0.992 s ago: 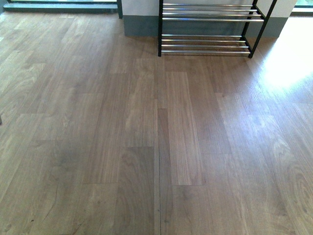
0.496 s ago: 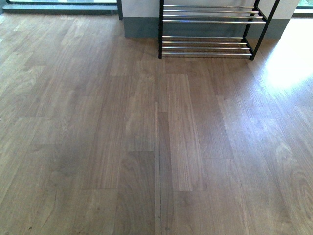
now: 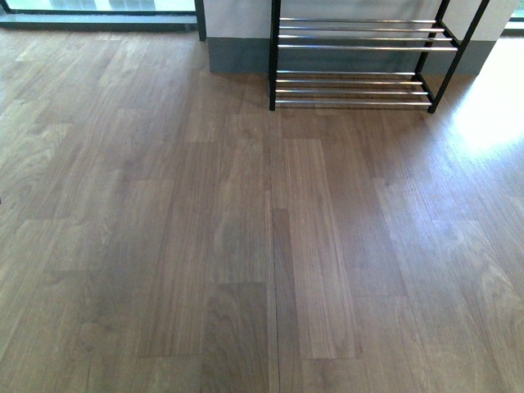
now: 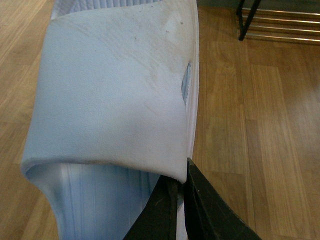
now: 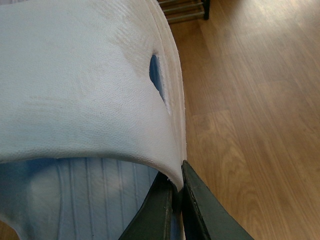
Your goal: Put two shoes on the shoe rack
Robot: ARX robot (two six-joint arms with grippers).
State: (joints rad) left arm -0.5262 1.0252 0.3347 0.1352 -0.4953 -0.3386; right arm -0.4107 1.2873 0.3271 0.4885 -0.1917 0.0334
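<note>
Each of the two shoes is a white slide sandal with a ribbed footbed. In the left wrist view one sandal (image 4: 110, 95) hangs above the wooden floor, my left gripper (image 4: 181, 175) shut on the edge of its strap. The other sandal (image 5: 75, 90) fills the right wrist view, its strap edge pinched by my shut right gripper (image 5: 179, 175). The shoe rack (image 3: 360, 49), a black frame with chrome bars, stands against the far wall right of centre; both wrist views catch a corner of the shoe rack (image 4: 280, 22) (image 5: 185, 10). Neither arm shows in the front view.
Wooden plank floor (image 3: 246, 246) runs from me to the rack. A grey-skirted wall (image 3: 237, 53) stands behind the rack, with a dark window frame (image 3: 98, 16) at the far left. Bright sunlight glares on the floor (image 3: 491, 106) at the right.
In the front view the rack has slid lower and slightly right and looks larger, so the view has moved toward it.
</note>
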